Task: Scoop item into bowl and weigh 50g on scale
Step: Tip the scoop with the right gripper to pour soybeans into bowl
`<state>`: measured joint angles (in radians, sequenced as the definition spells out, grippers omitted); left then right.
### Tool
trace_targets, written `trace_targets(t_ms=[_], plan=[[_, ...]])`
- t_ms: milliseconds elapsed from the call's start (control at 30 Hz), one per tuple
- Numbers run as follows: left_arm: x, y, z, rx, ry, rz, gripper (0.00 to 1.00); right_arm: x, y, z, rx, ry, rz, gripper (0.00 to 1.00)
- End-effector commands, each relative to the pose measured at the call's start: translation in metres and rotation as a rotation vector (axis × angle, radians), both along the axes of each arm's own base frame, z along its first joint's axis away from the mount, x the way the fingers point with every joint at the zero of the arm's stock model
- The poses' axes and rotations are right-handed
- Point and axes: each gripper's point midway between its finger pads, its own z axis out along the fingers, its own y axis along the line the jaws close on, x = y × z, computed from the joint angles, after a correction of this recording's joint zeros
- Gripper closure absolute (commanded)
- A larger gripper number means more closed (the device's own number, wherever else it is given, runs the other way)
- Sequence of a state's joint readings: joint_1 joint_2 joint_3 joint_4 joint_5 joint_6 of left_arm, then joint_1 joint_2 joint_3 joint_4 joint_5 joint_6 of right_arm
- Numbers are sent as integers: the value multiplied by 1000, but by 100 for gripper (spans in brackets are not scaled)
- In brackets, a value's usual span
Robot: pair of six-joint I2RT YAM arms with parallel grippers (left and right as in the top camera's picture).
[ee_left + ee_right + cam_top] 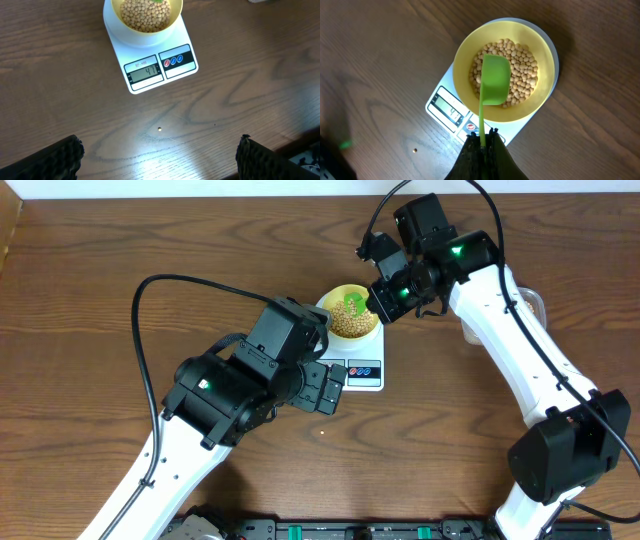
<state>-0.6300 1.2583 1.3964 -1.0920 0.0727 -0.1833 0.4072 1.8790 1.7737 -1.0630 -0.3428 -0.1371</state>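
Observation:
The pale yellow bowl (352, 320) holds many tan beans (520, 70) and sits on the white scale (365, 372). The scale's display (145, 73) reads 47. My right gripper (484, 142) is shut on the handle of a green scoop (494, 82), whose cup is turned over above the beans in the bowl (465, 55). My left gripper (160, 162) is open and empty above the bare table in front of the scale (150, 45). One stray bean (159, 129) lies on the table between my left gripper and the scale.
A clear plastic tub (530, 302) stands at the right, mostly hidden behind my right arm. The wooden table (90, 300) extends to the left. The stray bean also shows in the right wrist view (414, 149).

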Motion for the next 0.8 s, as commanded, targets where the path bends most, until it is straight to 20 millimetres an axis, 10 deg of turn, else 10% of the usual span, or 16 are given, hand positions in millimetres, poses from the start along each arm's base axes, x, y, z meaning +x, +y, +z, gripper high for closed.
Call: trace_targets(t_ms=[0,767], plan=[[1,1,9,-13,-26,-1,0,6,1,7,4,-29,10,99],[1,1,9,-13,-26,-1,0,10,-1,13,-17,-62,12,99]])
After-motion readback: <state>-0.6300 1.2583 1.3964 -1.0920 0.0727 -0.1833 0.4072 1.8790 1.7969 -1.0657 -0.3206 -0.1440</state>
